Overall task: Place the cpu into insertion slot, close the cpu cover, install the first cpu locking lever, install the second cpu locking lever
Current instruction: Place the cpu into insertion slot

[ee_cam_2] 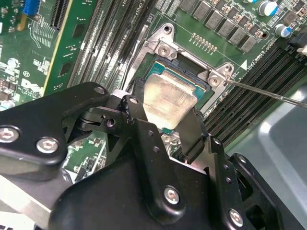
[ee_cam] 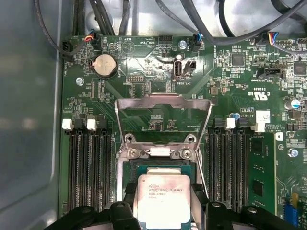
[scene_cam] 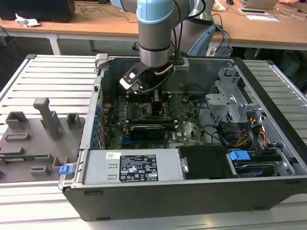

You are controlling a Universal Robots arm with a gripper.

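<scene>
cpu (ee_cam: 160, 199): silvery metal top, dull sheen | cpu cover (ee_cam: 163, 101): bare grey metal, smooth | gripper (ee_cam_2: 165, 120): matt black | motherboard (ee_cam: 230, 96): glossy green

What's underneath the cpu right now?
The insertion slot lies under the cpu, which is between the hand's open fingers. Only the slot's rim shows; the cpu covers its middle, so whether it is seated cannot be seen.

Black printed label (scene_cam: 138, 167) on power supply (scene_cam: 98, 168); faint print on cpu (ee_cam: 161, 200) top; white lettering across motherboard (ee_cam: 230, 88) (wording not legible with certainty).
</scene>
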